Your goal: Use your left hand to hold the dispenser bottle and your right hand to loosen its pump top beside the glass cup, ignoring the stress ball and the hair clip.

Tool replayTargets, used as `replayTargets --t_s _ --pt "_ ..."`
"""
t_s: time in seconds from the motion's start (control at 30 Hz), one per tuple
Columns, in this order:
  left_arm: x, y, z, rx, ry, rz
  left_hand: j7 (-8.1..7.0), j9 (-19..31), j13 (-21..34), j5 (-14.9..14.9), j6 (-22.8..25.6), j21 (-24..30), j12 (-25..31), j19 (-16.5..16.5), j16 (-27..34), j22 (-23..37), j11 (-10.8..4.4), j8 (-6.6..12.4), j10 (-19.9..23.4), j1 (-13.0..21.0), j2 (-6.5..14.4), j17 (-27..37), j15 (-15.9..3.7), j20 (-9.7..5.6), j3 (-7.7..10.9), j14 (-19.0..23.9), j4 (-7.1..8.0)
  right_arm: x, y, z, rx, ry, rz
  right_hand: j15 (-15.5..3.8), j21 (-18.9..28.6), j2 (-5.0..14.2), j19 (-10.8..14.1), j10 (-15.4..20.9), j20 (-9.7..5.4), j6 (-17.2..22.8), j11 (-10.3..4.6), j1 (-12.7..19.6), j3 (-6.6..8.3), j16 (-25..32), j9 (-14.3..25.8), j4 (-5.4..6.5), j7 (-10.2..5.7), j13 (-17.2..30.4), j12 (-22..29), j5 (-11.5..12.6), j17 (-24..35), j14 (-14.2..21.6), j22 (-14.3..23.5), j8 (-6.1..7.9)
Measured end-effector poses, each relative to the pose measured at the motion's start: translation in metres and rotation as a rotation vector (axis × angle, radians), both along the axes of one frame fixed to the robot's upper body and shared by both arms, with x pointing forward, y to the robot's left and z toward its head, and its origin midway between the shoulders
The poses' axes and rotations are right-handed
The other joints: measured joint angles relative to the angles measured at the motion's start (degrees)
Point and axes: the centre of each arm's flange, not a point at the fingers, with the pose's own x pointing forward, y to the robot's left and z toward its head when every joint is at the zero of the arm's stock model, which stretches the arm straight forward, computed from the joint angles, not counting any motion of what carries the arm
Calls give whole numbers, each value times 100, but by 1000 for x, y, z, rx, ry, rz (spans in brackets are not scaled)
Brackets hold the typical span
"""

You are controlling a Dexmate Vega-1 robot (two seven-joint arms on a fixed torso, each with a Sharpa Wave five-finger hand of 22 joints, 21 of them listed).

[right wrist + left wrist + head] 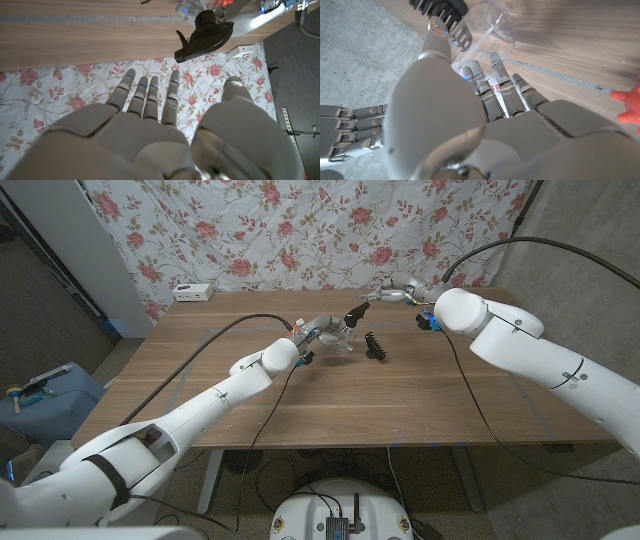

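My left hand (318, 327) grips the dispenser bottle (343, 332) at mid-worktop (400, 395), glass cup (490, 30) and hair clip (377, 346) just beside it. My right hand (400, 287) hovers apart behind, fingers (145, 95) spread, holding nothing. Black pump top (204, 35) untouched.

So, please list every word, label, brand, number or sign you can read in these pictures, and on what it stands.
No text can be read.
Dispenser bottle: small red marks between the left hand's fingers, too blurred to read.
White box at the table's far edge: no readable print at this size.
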Motion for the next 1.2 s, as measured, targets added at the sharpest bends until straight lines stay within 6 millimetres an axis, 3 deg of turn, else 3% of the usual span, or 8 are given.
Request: replayTargets --t_s 0.17,0.3,0.43,0.47,0.5,1.2 --pt "0 -1 0 -9 -7 4 0 0 1 0 0 0 -16 0 -4 0 0 -7 0 0 0 -1 9 0 0 9 0 -2 4 -1 -10 -2 -46 37 0 -61 132 60 -1 175 60 -178 -46 17 27 46 131 0 0 0 -11 121 0 81" --pt "1 -2 0 -13 -9 6 0 0 34 0 0 0 -24 0 -17 0 -1 -11 0 0 0 -1 9 0 0 9 0 -3 8 -1 -24 -1 -84 47 0 -101 195 100 -11 368 60 -294 -84 38 64 39 158 -1 0 44 -16 171 0 170" --pt "2 -2 -1 -14 -6 6 0 0 35 -40 0 0 -43 0 -21 0 1 -16 2 0 0 -3 9 0 23 9 -23 -1 -2 -2 -18 8 -139 37 0 -120 223 151 1 585 71 -358 -108 38 93 63 109 -1 0 44 -27 222 0 256" --pt "2 -3 0 -16 -10 5 0 0 35 -40 0 0 -44 0 -22 0 2 -16 3 0 0 -3 9 0 23 9 -23 -4 11 0 -40 5 -124 39 0 -141 223 171 1 624 91 -379 -108 38 105 63 108 -1 0 44 -38 225 0 270" --pt "2 -3 0 -16 -10 6 0 0 35 -40 0 0 -44 0 -22 0 3 -13 4 0 0 -4 9 0 24 9 -24 -3 9 -1 -39 9 -135 46 0 -141 223 172 1 652 91 -379 -108 38 107 63 120 -1 0 44 -43 232 0 297" --pt "4 -5 3 -14 -9 2 0 0 71 -40 1 0 -66 0 -20 0 20 7 22 0 0 0 9 0 23 9 -23 2 28 -3 -84 45 -165 46 0 -179 274 191 -8 714 111 -524 -179 38 133 86 121 -16 0 44 -41 293 -1 342"
